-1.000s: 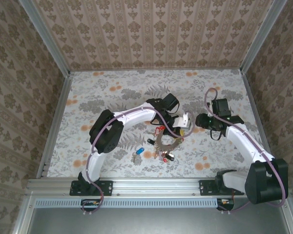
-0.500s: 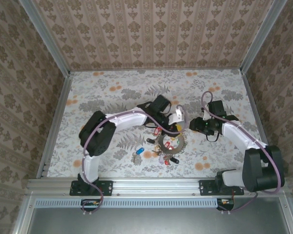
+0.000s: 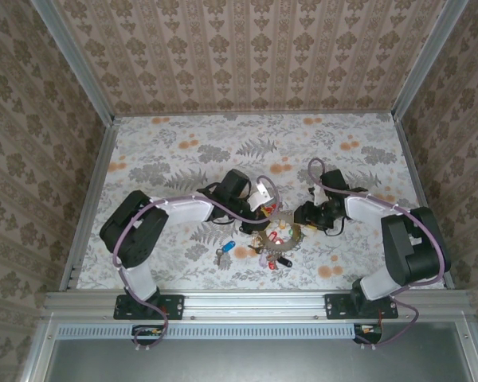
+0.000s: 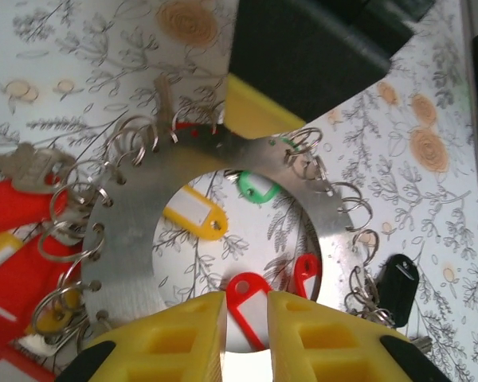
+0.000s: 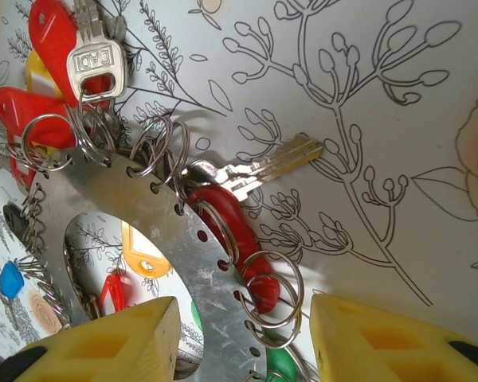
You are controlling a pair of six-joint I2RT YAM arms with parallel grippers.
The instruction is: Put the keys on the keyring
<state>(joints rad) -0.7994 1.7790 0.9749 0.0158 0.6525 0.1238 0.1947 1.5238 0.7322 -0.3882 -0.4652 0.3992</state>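
Steel plate, cut flat as a washer and punched round its rim with holes, makes up the keyring (image 3: 280,236); it lies on the flowered table (image 3: 183,143) between the two wrists, near the front edge. The left arm (image 3: 183,211) sweeps low from its base, elbow out to the left and forearm running right. The left gripper (image 3: 264,216) is tipped down over the ring's far-left rim. From the left wrist, that gripper (image 4: 247,318) has its yellow fingers (image 4: 175,338) drawn close with only a narrow slot between them, and a red tag (image 4: 247,306) shows in the slot at the inner edge of the keyring (image 4: 255,155). Whether the pads pinch the tag, the plate or nothing, I cannot tell. The right arm (image 3: 382,219) folds back on itself, forearm reaching left, so the right gripper (image 3: 301,216) meets the ring from the other side. In its own camera the right gripper (image 5: 247,334) stands wide apart and grips nothing, with the rim of the keyring (image 5: 143,207) and its split rings lying between the fingers. A silver key (image 5: 271,163) lies flat beside that rim, and a blue-headed key (image 3: 229,245) rests apart on the table, left of the ring.
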